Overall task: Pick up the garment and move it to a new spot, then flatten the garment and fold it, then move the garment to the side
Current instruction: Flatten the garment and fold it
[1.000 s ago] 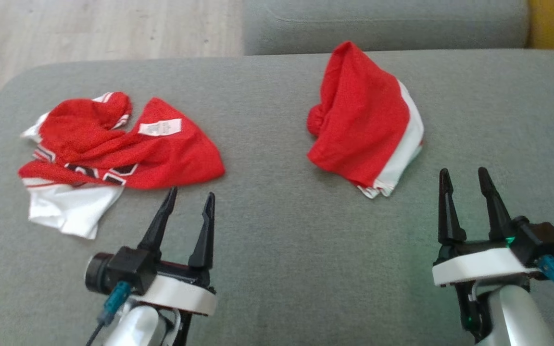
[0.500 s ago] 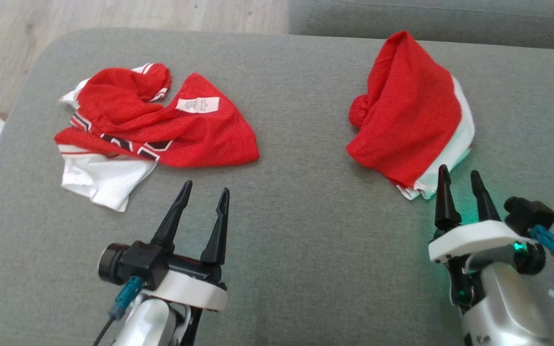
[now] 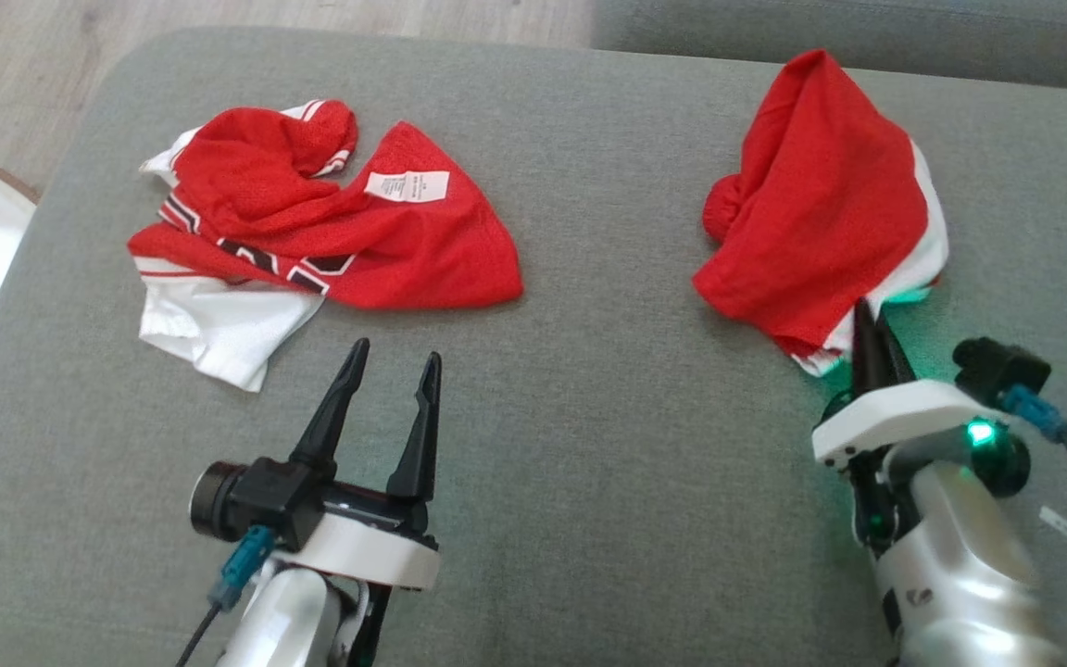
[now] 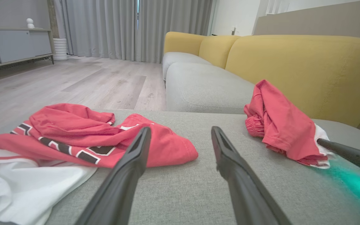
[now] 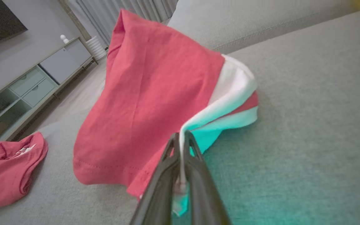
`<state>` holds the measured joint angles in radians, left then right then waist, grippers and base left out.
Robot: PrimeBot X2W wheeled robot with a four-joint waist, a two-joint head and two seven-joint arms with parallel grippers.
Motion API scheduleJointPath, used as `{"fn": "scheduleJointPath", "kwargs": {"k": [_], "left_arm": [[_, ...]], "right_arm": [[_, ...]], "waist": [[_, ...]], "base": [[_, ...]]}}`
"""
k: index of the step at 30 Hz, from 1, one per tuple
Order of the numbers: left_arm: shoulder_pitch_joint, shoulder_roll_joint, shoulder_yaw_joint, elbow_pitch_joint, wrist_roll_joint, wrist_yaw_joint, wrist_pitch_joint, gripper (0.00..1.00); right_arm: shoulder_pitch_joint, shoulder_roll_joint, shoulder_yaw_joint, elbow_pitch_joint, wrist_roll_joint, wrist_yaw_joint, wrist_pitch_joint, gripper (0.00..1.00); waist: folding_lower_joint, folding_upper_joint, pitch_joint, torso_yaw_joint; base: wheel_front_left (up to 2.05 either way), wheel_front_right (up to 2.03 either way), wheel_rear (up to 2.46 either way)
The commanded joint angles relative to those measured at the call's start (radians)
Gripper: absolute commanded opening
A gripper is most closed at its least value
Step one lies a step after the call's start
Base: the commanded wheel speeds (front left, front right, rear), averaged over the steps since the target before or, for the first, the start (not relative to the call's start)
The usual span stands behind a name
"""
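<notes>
Loosely bunched red mesh garment point(image 3: 821, 213) on woven grey cushion point(image 3: 589, 417).

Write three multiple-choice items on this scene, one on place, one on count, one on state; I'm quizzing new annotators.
1. Where on the grey cushion does the labelled garment lie?
A. the robot's left side
B. the robot's right side
C. the middle
2. How many red garments lie on the cushion?
A. one
B. two
C. three
3. What is the right hand doing?
A. standing wide open
B. pinching an edge of the right garment
C. resting on bare cushion

Answers: 1 A, it lies at the head view's left; 2 B, one heap lies on each side; 3 B, its jaws are closed on white cloth.
</notes>
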<state>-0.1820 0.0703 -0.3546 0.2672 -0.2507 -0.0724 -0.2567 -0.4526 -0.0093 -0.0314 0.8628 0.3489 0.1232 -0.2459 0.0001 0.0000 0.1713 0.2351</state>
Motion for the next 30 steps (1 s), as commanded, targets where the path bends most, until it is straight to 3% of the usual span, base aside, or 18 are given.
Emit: {"fn": "scheduleJointPath", "kwargs": {"k": [1,8,10,14,22,30], "left_arm": [[-0.043,-0.003,0.044,-0.027,0.010,-0.007,-0.005,1.00],[-0.039,-0.012,0.067,-0.022,0.014,-0.017,-0.005,1.00],[-0.036,-0.015,0.070,-0.024,0.011,-0.021,-0.005,1.00],[-0.025,-0.018,0.073,-0.024,0.003,-0.023,-0.005,1.00],[0.008,-0.020,0.093,-0.038,-0.013,-0.017,-0.005,1.00],[0.014,-0.020,0.092,-0.050,-0.021,-0.009,-0.005,1.00]], "right_arm": [[-0.029,0.009,0.017,-0.044,-0.022,0.008,-0.015,0.00],[-0.018,0.001,-0.114,-0.206,-0.133,0.008,-0.016,0.00],[-0.060,-0.038,-0.166,-0.253,-0.210,0.008,-0.016,0.00],[-0.156,-0.093,-0.163,-0.291,-0.285,0.008,-0.013,0.00],[-0.266,-0.126,0.050,-0.382,-0.360,0.008,-0.006,0.00],[-0.011,-0.121,0.333,-0.362,-0.256,0.008,0.068,0.00]], "waist": [[-0.0001,0.0000,-0.002,-0.009],[-0.0001,0.0000,-0.035,-0.045],[-0.0001,0.0000,-0.058,-0.048],[-0.0001,0.0000,-0.091,-0.042],[-0.0001,0.0000,-0.126,-0.038],[-0.0001,0.0000,-0.107,-0.073]], "base": [[0.00,0.00,0.00],[0.00,0.00,0.00],[0.00,0.00,0.00],[0.00,0.00,0.00],[0.00,0.00,0.00],[0.00,0.00,0.00]]}}
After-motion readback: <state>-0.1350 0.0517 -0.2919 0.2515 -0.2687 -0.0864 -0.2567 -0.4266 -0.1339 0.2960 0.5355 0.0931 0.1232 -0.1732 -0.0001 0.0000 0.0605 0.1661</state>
